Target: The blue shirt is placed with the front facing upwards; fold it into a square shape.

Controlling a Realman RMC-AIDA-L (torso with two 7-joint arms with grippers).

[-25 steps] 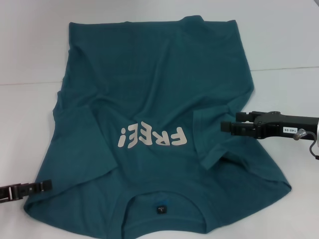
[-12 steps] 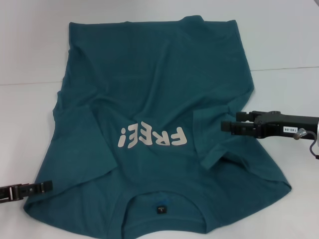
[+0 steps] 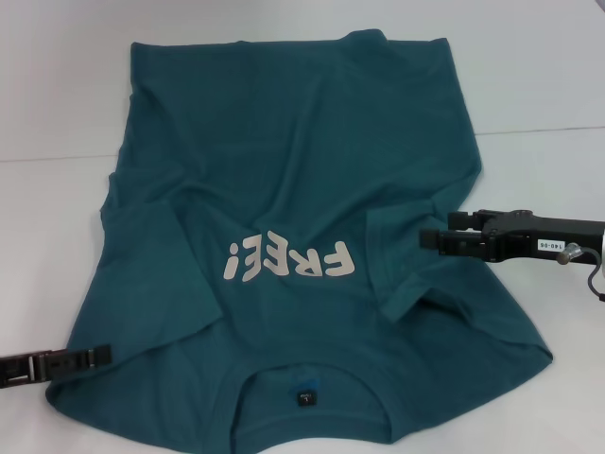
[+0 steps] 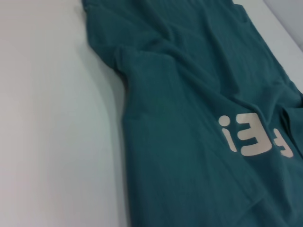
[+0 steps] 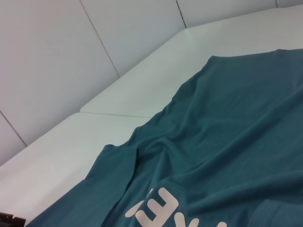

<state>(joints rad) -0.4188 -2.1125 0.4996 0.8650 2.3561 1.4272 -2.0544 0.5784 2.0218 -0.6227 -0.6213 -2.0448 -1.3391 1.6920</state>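
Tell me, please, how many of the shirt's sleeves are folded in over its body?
2. On the blue shirt, the left sleeve lies folded in near the left gripper; the right sleeve lies folded in beside the right gripper.

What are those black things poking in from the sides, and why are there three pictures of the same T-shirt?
The black things are a robot's two hands, called grippers. The robot has two arms and a camera on its head. The head picture looks down at a white table where a blue shirt lies front up, with "FREE!" printed on it. The left gripper is at the shirt's near left edge. The right gripper is over the right sleeve. Both are open, and neither one pinches the cloth. The other two pictures come from small cameras on the robot's wrists, so they show the same shirt close up and from the sides.
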